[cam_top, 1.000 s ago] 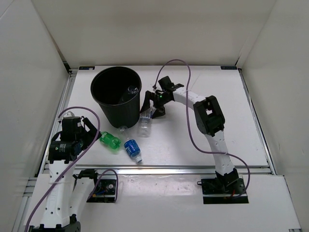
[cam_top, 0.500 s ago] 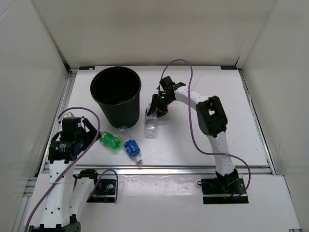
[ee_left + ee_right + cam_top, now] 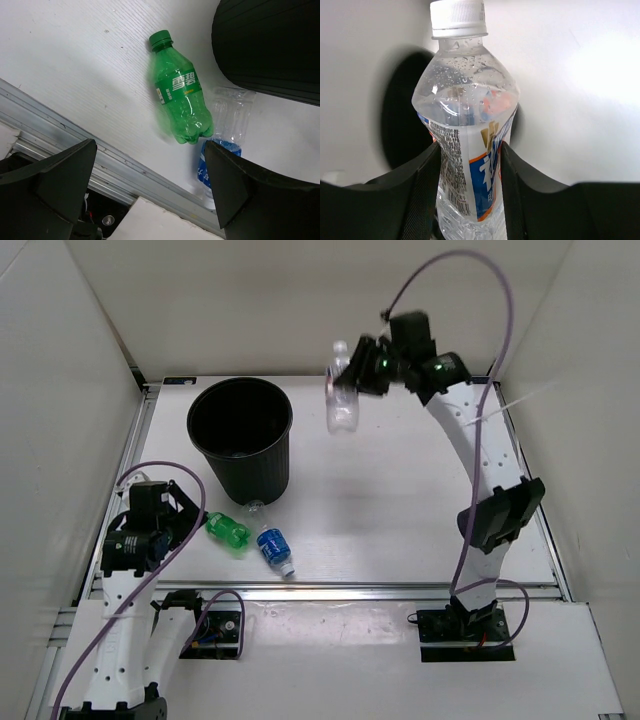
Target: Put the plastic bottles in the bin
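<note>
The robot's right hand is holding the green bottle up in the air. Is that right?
Not the green one. The right gripper is holding a clear bottle with a white cap up in the air, as the right wrist view shows. The green bottle lies flat near the bin.

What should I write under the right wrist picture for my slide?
The right gripper pinches a clear, white-capped bottle.

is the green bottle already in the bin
No, the green bottle lies on its side on the table, outside the black bin.
</note>
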### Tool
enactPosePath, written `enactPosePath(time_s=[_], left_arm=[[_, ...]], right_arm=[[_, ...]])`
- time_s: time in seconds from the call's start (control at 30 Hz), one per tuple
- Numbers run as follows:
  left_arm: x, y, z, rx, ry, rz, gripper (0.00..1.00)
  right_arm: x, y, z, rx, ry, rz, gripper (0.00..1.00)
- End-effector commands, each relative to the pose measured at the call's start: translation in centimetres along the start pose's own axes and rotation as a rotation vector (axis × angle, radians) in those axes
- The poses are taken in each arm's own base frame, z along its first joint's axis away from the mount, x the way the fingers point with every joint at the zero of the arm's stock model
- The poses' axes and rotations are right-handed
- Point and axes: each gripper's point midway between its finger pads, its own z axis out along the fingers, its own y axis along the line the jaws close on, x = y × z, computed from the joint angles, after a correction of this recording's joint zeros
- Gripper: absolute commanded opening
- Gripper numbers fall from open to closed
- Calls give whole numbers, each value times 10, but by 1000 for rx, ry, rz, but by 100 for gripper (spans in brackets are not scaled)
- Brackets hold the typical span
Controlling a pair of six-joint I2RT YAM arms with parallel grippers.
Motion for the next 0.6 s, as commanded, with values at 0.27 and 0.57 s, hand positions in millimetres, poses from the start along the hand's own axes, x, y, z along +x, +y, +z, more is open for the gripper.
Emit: enactPosePath(time_s=[0.27, 0.57], left_arm=[[4, -12, 15, 16, 57, -12, 100], [10, -30, 30, 66, 102, -77, 100]], right_arm=[[-38, 242, -2, -593, -414, -353, 55], [-8, 219, -11, -376, -407, -407, 100]])
